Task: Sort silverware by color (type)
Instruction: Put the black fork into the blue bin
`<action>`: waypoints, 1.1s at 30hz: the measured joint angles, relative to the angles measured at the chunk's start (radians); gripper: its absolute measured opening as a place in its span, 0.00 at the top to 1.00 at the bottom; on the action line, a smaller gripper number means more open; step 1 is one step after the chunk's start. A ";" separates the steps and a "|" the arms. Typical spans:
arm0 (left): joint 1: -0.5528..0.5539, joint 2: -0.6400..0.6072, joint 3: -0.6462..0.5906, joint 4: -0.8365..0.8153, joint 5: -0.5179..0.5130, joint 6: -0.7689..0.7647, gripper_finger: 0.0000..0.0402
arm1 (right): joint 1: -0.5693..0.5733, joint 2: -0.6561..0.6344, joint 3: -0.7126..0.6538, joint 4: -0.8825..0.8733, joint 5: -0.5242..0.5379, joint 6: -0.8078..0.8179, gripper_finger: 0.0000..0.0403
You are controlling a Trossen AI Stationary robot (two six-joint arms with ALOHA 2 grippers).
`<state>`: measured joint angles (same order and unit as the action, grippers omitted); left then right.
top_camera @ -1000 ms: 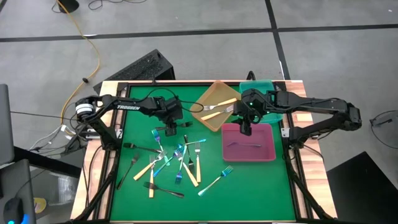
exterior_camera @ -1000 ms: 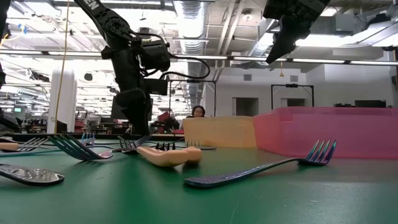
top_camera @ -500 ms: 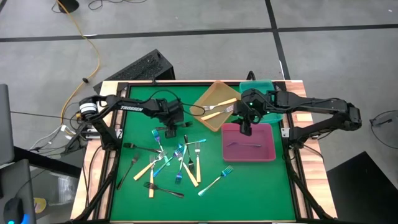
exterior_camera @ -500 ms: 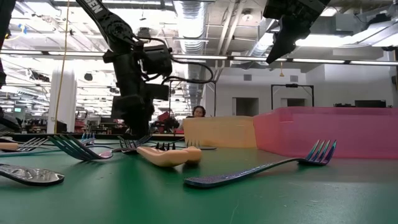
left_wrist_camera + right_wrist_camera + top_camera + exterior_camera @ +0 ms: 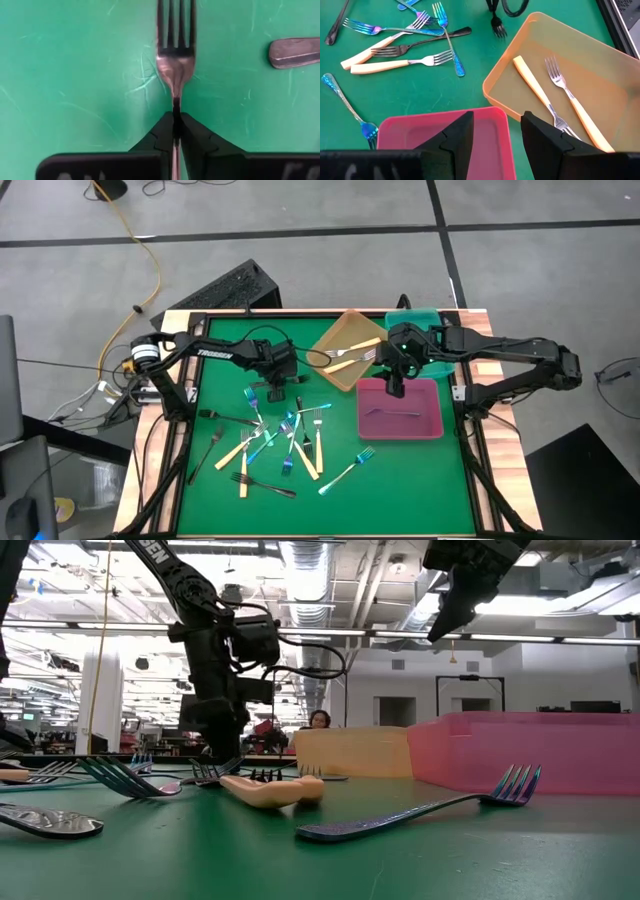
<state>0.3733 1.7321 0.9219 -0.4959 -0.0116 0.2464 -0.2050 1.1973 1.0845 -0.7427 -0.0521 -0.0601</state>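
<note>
Left wrist view: the left tool (image 5: 176, 131) is clamped on the thin neck of a dark all-black metal fork (image 5: 175, 60), its tines flat on the green felt-like surface (image 5: 75, 75). Such a fork looks light, stiff and slick, and lies nearly flush with the mat, so the narrow neck just behind the tines is judged the surest hold; a pinch on the broad handle end could slip.

Seen from above, that left tool (image 5: 277, 372) works at about 11 o'clock of the scattered pile of forks (image 5: 280, 442): cream-handled ones with silver tines, shiny iridescent blue-teal ones, and more black ones, several crossing each other. One blue-teal fork (image 5: 346, 471) lies apart at 5 o'clock of the pile.

The right tool (image 5: 394, 387) hangs with fingers apart over the far edge of the pink rectangular tray (image 5: 432, 425), which holds a fork. At its 11 o'clock, the orange rectangular tray (image 5: 340, 375) carries two cream-handled forks (image 5: 572, 107).
</note>
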 joint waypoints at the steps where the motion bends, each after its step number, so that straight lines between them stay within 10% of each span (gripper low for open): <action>1: 0.000 0.000 0.000 0.002 -0.001 -0.005 0.98 | 0.000 0.000 0.000 0.001 0.000 0.000 0.54; 18: 0.002 -0.279 -0.006 -0.067 0.043 -0.085 1.00 | 0.000 0.000 0.000 0.078 0.000 -0.047 0.54; 33: 0.026 -0.632 -0.007 0.505 0.016 -0.056 1.00 | -0.048 0.015 0.000 0.667 0.012 -0.278 0.54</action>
<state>0.3992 1.1002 0.9149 0.0088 0.0048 0.1901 -0.2526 1.2123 1.0848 -0.0760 -0.0396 -0.3376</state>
